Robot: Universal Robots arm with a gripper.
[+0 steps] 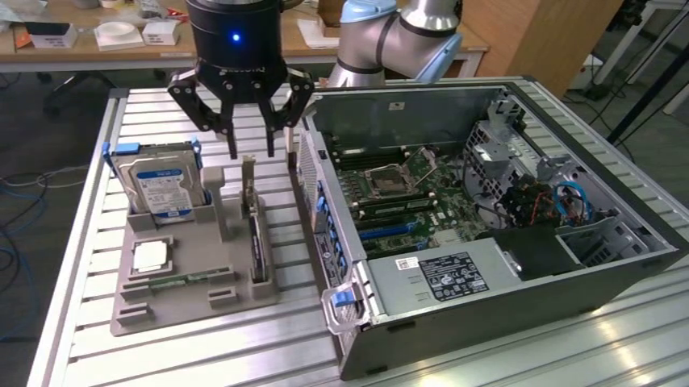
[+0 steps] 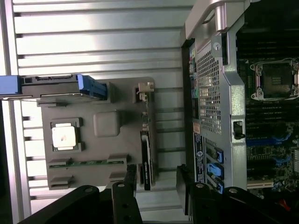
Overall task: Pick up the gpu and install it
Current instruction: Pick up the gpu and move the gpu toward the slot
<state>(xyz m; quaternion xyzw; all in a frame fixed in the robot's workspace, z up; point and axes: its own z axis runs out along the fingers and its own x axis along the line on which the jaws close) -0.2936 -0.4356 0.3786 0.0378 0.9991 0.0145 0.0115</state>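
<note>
One claw point(image 1: 256, 151), spread and empty, pointing straight down over upright gpu point(image 1: 256, 242)

Even, bright overhead light filled the exterior view. The ribbed silver aluminium table point(image 1: 538, 351) carried white glare streaks toward six o'clock, and the open dark-grey computer case point(image 1: 485, 322) held deep shadow toward four o'clock. In the wrist view the table's slats washed out pale, and the square silver processor chip point(image 2: 64, 137) glared white.

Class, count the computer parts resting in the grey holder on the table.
4: hard drive upright at one end; gpu on edge along the side nearest the computer case; processor chip lying flat; memory stick on edge beside it.
</note>
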